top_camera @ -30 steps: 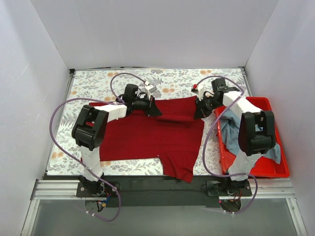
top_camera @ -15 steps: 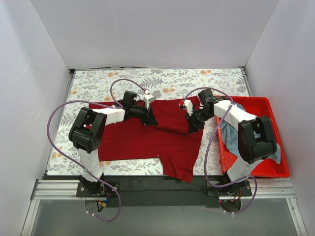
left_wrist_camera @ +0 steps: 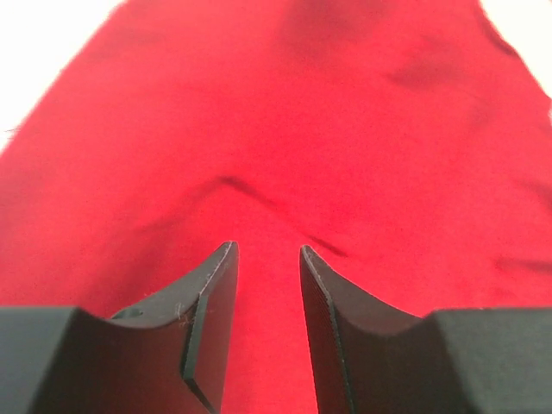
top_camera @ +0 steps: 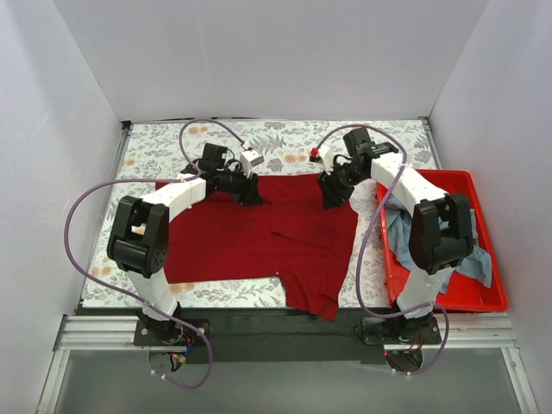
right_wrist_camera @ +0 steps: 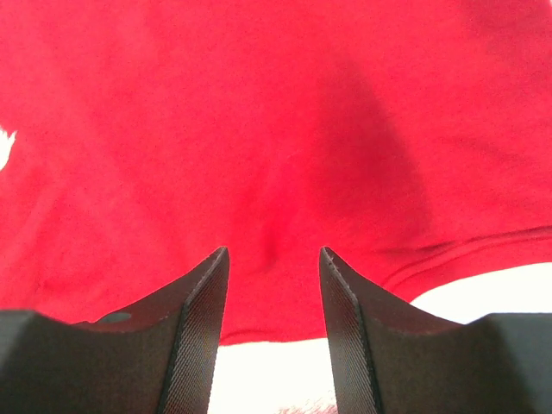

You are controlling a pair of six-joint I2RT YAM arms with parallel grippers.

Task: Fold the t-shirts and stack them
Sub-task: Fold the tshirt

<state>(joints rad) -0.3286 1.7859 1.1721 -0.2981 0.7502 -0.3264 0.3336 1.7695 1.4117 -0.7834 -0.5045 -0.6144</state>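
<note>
The dark red t-shirt [top_camera: 259, 237] lies spread on the floral table, with a folded flap near its top right. My left gripper [top_camera: 252, 197] sits at the shirt's far edge, left of centre, open with only cloth [left_wrist_camera: 285, 147] showing past the gap. My right gripper [top_camera: 331, 197] sits at the shirt's far right corner, open, the shirt's hem [right_wrist_camera: 276, 216] lying just beyond its fingertips. Nothing is held between either pair of fingers. The grey-blue t-shirt [top_camera: 404, 233] lies crumpled in the red bin.
The bright red plastic bin [top_camera: 470, 297] stands at the right edge of the table, partly under the right arm. White walls close in the table [top_camera: 172, 142] on three sides. Purple cables loop over both arms.
Both grippers went from shut to open, letting go of the red shirt's folded flap. Both moved to the left, and the shirt's top edge now lies flatter.
</note>
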